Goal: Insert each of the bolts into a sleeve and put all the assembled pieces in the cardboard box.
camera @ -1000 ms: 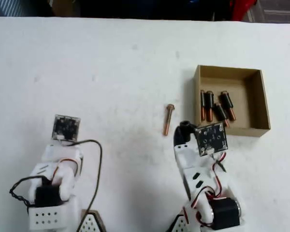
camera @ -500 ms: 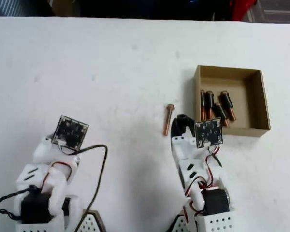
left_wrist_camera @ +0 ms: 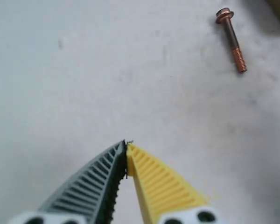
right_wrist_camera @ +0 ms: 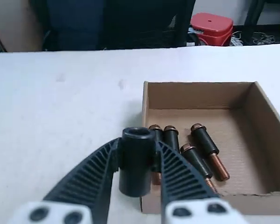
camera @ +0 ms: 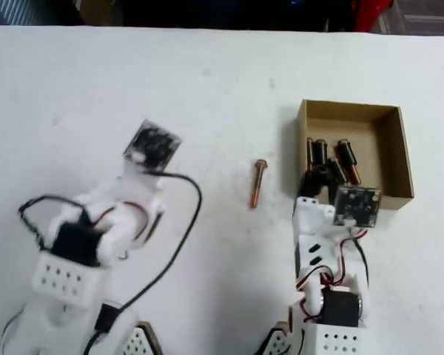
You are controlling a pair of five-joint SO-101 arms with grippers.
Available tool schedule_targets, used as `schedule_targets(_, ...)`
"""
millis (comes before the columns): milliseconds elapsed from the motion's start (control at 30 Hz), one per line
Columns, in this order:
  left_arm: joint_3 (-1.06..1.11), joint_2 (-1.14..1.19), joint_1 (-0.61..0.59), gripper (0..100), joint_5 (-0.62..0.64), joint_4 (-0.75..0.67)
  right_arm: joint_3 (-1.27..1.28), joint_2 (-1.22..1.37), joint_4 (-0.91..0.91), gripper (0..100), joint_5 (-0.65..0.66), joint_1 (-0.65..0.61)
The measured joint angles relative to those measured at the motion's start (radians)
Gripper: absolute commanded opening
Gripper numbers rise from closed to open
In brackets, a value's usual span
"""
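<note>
A loose copper bolt [camera: 257, 183] lies on the white table left of the cardboard box [camera: 394, 155]; the left wrist view shows this bolt [left_wrist_camera: 231, 38] ahead of my left gripper [left_wrist_camera: 126, 145], which is shut and empty above bare table. My right gripper [right_wrist_camera: 136, 161] is shut on a black sleeve [right_wrist_camera: 136, 158], held upright with its hole up, just outside the box's near left corner [camera: 314, 180]. Inside the box [right_wrist_camera: 270, 116] lie several assembled bolts in sleeves [right_wrist_camera: 200, 149].
The left arm [camera: 96, 237] stretches from the table's near edge toward the middle, with a black cable [camera: 177, 244] looping beside it. The box wall [camera: 303, 140] stands close to the right gripper. A red object [right_wrist_camera: 210, 25] and dark furniture stand beyond the table's far edge.
The left arm has swung up and right toward the loose bolt. The right gripper with the sleeve has shifted right, from beside the bolt to the box's near left corner.
</note>
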Motion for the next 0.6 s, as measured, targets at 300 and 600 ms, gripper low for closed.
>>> schedule_targets(300, -0.219, 0.307, 0.172, 2, 0.124, 0.006, 0.0, 0.0, -0.037, 1.7, -0.046, 0.144)
schedule_targets(600, -0.431, 0.597, 0.275, 2, 0.132, 0.023, 0.0, 0.0, -0.06, 1.7, -0.046, 0.215)
